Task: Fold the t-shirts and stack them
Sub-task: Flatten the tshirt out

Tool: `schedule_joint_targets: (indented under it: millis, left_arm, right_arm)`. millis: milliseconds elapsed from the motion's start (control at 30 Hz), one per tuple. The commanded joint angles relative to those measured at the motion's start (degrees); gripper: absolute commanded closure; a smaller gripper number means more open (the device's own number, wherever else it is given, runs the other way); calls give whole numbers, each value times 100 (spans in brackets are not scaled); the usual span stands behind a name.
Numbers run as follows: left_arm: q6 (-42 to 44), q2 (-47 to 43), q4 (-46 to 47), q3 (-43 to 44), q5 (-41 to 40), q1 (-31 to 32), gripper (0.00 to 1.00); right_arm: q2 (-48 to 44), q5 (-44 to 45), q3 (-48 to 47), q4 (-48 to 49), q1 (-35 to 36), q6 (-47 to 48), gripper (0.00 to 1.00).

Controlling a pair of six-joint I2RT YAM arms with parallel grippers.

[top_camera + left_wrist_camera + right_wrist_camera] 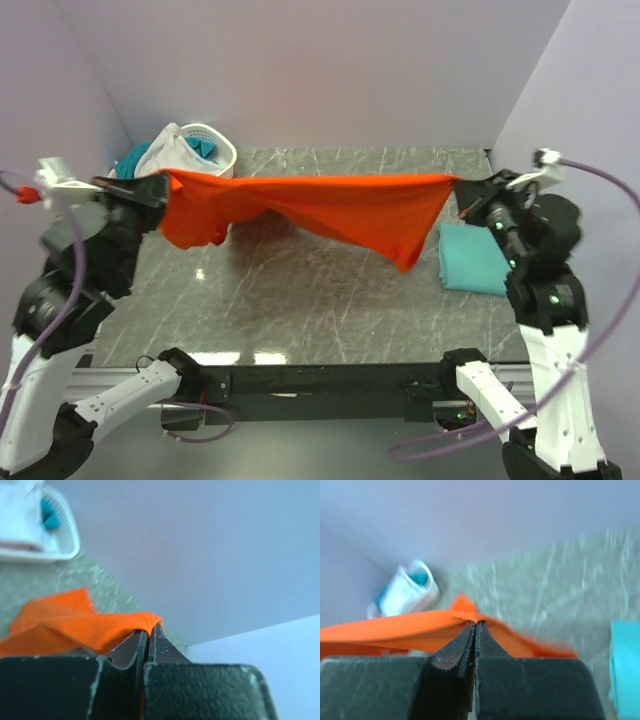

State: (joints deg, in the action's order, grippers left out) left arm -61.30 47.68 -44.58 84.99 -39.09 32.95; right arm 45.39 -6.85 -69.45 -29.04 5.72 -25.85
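Observation:
A large orange t-shirt (pixel 340 210) hangs stretched in the air across the table between both arms, sagging in the middle. My left gripper (pixel 160 186) is shut on its left edge; in the left wrist view the orange t-shirt (pixel 85 625) is pinched at the fingertips of the left gripper (pixel 149 628). My right gripper (pixel 458 186) is shut on the shirt's right edge; the right wrist view shows the orange t-shirt (pixel 410 627) clamped in the right gripper (pixel 475 625). A folded teal t-shirt (pixel 475 258) lies flat at the right of the table.
A white perforated basket (pixel 195 150) stands at the back left with white and teal garments (pixel 132 158) in it. The marble tabletop (pixel 300 300) lies below the hanging shirt. Purple walls close in the back and both sides.

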Motion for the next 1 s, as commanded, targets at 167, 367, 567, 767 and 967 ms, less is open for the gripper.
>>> schedule_joint_targets:
  millis: [167,367,567,767,967]
  left_arm:
    - [2112,-286,1688,1502,1075,10,99]
    - [2579,-181,1672,2618,1895,10,99]
    - [2842,-119,1786,3032,2301,10,99]
    - [3193,302,1961,2462,1424,10,99]
    - [3764,1383,2409,1162,-876,-8,92]
  right_arm:
    - [-302,228,-2263,-891,-44,431,100]
    - [-680,167,-3108,-1130,-44,510,100]
    - [-821,157,-3496,-1385,-44,554,100]
    - [-567,184,-2848,-1184,-44,528,100]
    - [329,254,-1277,-526,-44,362,100]
